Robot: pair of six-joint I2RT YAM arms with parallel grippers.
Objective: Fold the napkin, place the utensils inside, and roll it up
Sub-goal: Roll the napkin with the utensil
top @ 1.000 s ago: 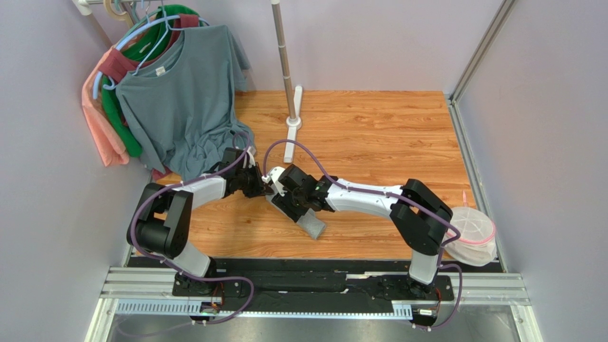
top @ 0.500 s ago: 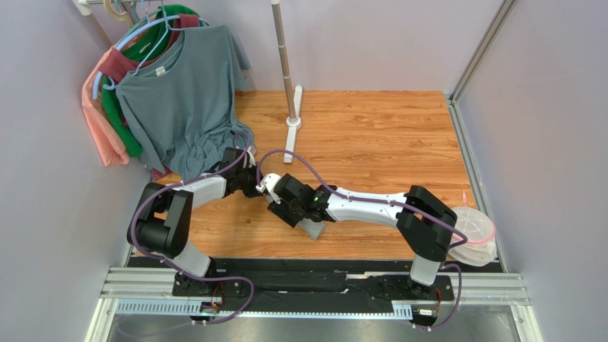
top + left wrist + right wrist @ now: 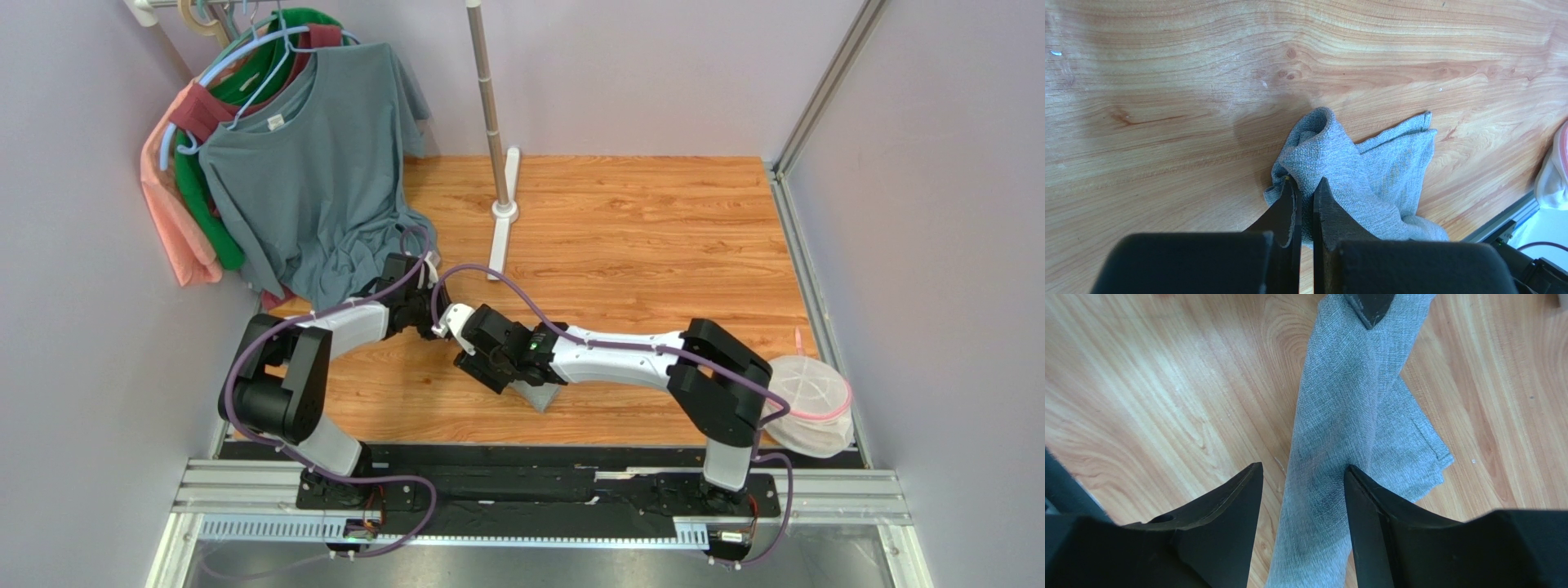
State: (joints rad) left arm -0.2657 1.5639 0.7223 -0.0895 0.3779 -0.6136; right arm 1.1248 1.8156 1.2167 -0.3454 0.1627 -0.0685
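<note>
While left hand (image 3: 1306, 184) pinches napkin (image 3: 1352, 171), right arm (image 3: 613, 349) hides most overhead

napkin (image 3: 537, 395): mostly under right arm (image 3: 613, 349) from above
napkin's lower end: cut off, right wrist view

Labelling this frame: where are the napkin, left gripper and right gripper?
napkin (image 3: 1333, 404), right wrist view, middle of its lifted strip.
left gripper (image 3: 1304, 182), left wrist view, between its closed fingertips.
right gripper (image 3: 1303, 470), right wrist view, between its open fingertips.
</note>
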